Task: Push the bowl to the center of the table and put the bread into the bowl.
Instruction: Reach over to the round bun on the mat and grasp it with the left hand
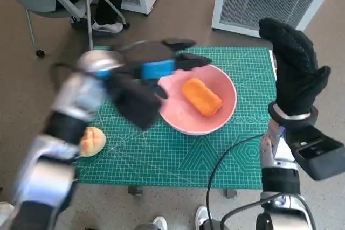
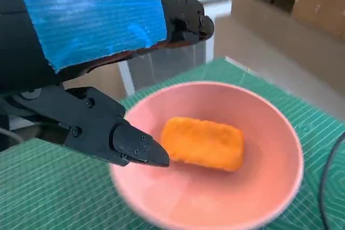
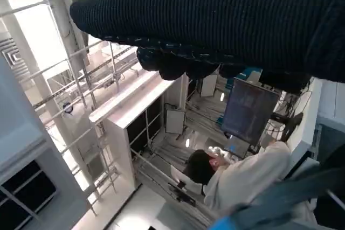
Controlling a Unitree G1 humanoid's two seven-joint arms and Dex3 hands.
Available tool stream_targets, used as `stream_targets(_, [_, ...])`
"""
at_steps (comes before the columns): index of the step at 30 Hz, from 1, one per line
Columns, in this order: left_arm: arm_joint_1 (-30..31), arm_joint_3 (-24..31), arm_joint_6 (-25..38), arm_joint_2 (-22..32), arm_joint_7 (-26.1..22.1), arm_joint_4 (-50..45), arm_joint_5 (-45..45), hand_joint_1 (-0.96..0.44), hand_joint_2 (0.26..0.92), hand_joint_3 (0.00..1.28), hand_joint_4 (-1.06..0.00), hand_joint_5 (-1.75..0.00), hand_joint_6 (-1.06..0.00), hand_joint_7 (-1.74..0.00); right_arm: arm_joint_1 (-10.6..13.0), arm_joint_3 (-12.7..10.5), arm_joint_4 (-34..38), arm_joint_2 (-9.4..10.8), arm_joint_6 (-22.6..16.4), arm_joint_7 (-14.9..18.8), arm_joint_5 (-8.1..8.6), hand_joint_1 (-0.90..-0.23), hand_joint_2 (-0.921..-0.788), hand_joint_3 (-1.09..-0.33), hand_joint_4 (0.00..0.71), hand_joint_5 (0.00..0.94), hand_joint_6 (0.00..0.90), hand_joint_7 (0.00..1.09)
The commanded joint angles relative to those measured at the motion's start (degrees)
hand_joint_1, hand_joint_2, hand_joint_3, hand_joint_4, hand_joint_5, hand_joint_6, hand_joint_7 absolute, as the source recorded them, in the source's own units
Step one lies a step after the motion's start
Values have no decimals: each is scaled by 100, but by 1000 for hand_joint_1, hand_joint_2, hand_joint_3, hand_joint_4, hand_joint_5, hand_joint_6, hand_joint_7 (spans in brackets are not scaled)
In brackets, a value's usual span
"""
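While the orange bread (image 1: 202,97) is lying inside the pink bowl (image 1: 226,112) on the green mat (image 1: 178,157), your left hand (image 1: 148,68) is hovering at its left rim, fingers spread, holding nothing. Your right hand (image 1: 294,68) is hanging raised at the mat's right edge, fingers extended, empty. A round bun (image 1: 92,140) is sitting near-left.

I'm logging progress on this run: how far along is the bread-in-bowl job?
The pink bowl sits near the middle of the green mat and an orange bread piece lies inside it. The left hand hovers empty by the rim; the right hand is raised. A round bun remains on the mat.
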Motion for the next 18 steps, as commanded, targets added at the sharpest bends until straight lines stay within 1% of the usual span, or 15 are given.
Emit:
stream_targets(1, [766, 568, 290, 847, -451, -965, -567, -172, 805, 3, -25, -9, -215, -15, 236, 46, -172, 65, 127, 15, 74, -591, -921, -872, -1, 473, -1, 713])
stream_targets(6, [1561, 1145, 600, 1571, -688, -1784, -949, -163, 808, 3, -56, -17, -259, -33, 314, 75, -348, 71, 176, -11, 59, -581, -921, -871, -1, 471, -1, 715])
stream_targets(11, [2483, 1784, 562, 2171, -632, -2255, -1174, -170, 809, 2, -95, -23, -289, -40, 360, 88, -499, 54, 231, 9, 113, -577, -921, -870, -1, 470, -1, 716])
stream_targets(15, [3205, 2206, 526, 2459, -558, -2466, -1264, -178, 807, 1, -123, -23, -307, -40, 393, 97, -594, 52, 266, 51, 187, -579, -921, -867, -1, 470, -1, 717])
stream_targets(18, [3670, 2422, 535, 2576, -484, -2584, -1256, -179, 807, 0, -140, -21, -320, -40, 384, 91, -597, 47, 260, 93, 235, -581, -921, -864, -1, 471, -1, 716])
